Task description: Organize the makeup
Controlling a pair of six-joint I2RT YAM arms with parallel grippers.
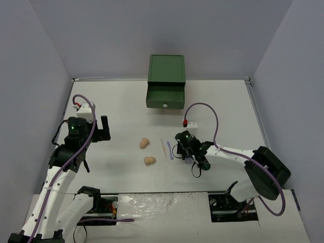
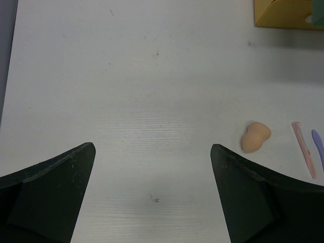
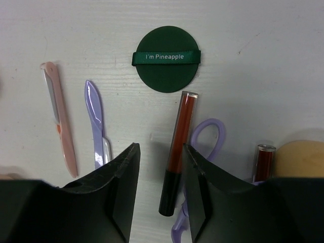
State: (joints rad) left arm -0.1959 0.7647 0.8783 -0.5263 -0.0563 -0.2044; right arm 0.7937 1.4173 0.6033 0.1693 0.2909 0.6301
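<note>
Between the parted jaws of the right gripper point(image 3: 160, 149) lies a red stick point(image 3: 178, 136), a green disc point(image 3: 167, 78) just beyond, a lilac tool point(image 3: 95, 116) to the left. The left gripper point(image 2: 153, 147) gapes wide, a sponge point(image 2: 255, 136) off to its right.

Matt green puff point(image 3: 165, 59), glossy red tube point(image 3: 180, 129), matt tan sponge point(image 2: 255, 136)

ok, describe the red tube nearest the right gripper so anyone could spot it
In the right wrist view, find the dark green disc marked I'm Pineapple. The tube lies below it, running back between the fingers of the right gripper. Unlike the other red tube further right, its black cap shows.
</note>
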